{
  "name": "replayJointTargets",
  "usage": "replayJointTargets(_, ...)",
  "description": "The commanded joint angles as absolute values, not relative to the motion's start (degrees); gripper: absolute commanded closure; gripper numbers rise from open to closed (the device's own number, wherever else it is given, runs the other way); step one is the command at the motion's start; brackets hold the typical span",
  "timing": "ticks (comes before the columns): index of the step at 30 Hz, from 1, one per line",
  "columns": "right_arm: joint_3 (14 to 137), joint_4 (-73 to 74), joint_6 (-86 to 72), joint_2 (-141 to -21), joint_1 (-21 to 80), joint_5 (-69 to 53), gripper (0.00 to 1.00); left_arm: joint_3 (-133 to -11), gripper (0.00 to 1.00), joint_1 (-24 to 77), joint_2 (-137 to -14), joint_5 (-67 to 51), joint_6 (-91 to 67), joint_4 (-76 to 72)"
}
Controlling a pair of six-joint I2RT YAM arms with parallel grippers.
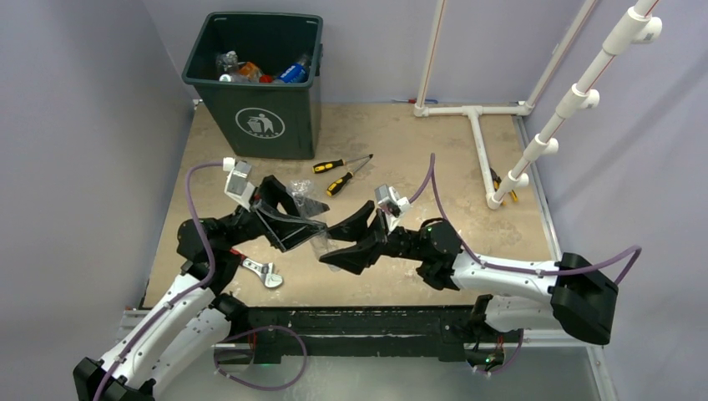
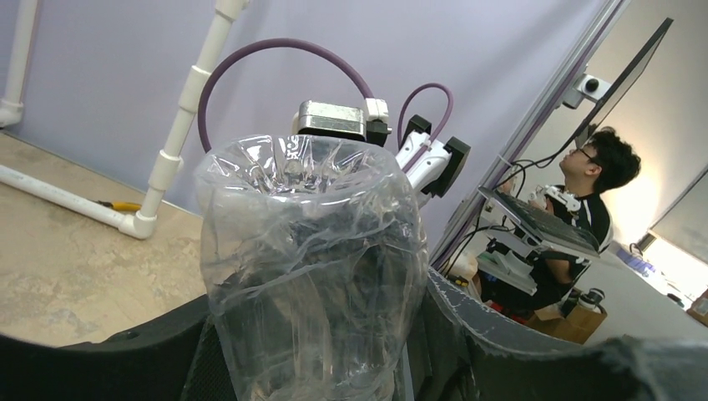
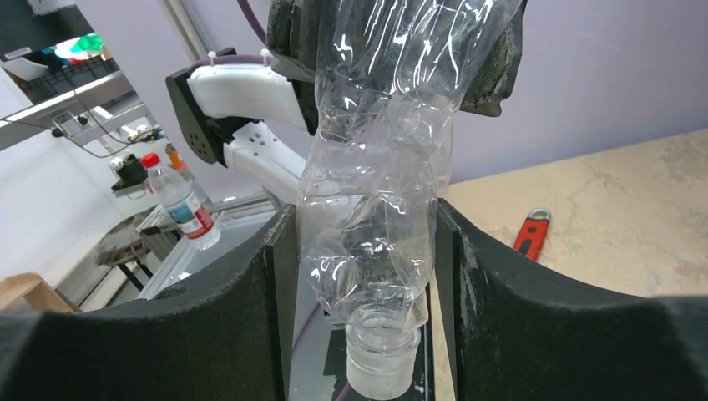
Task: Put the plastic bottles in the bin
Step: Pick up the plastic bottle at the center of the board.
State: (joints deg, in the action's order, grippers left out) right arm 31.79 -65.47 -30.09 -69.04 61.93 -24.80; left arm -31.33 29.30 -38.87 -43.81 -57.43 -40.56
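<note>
Both arms are high over the desk [image 1: 417, 150] and reach in toward each other, so the two pincers meet nose to nose in the middle. The left pincer [image 1: 305, 234] points across to the right one, and the right pincer [image 1: 330, 246] points back at it.

They share one clear bottle [image 3: 376, 209], all crumpled. The left pincer is closed on the bottle's fat bottom end, one finger pressing each side. The right pincer is closed on the thin end, and the capped neck sticks out past its fingers toward the wrist.

The bin [image 1: 288, 125] stands well beyond the left pincer, at the far side of the desk. It has a white round logo [image 1: 260, 124] of a little figure dropping litter. More bottles [image 1: 292, 73] lie inside it, with blue and orange labels, but the words are too small to read.

Two screwdrivers [image 1: 342, 164] lie on the desk just past both pincers. A wrench [image 1: 263, 273] lies close behind the left pincer, beside that arm.
</note>
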Motion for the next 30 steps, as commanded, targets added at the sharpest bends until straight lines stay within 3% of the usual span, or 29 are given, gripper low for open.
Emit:
replayJointTargets(1, 36.4, -63.6, -31.6, -66.4, 62.6, -26.2, 0.6, -35.5, 0.65, 29.5, -37.7, -40.4, -54.0, -36.6)
replayJointTargets(6, 38.5, -55.2, -30.8, -63.1, 62.6, -23.4, 0.13, -39.3, 0.8, 29.5, -37.2, -36.4, -51.0, -30.9)
replayJointTargets(8, 39.1, -52.5, -30.2, -61.5, 62.6, -22.2, 0.02, -41.0, 0.87, 29.5, -36.8, -34.7, -48.9, -27.6)
replayJointTargets(12, 39.6, -46.0, -29.6, -57.2, 62.6, -18.9, 0.01, -45.2, 1.0, 29.5, -36.9, -27.5, -45.1, -19.7)
replayJointTargets(18, 39.5, -35.7, -26.0, -47.9, 62.6, -13.0, 0.01, -55.3, 1.0, 29.5, -41.7, -18.6, -36.8, -9.9)
replayJointTargets(25, 43.4, -21.6, -18.6, -39.9, 62.6, -8.4, 0.01, -74.3, 1.0, 29.4, -53.2, 5.5, -25.2, 3.9)
replayJointTargets(30, 39.6, -19.3, -17.7, -35.8, 62.6, -2.1, 0.01, -85.2, 1.0, 29.2, -61.0, 15.7, -18.6, 1.0)
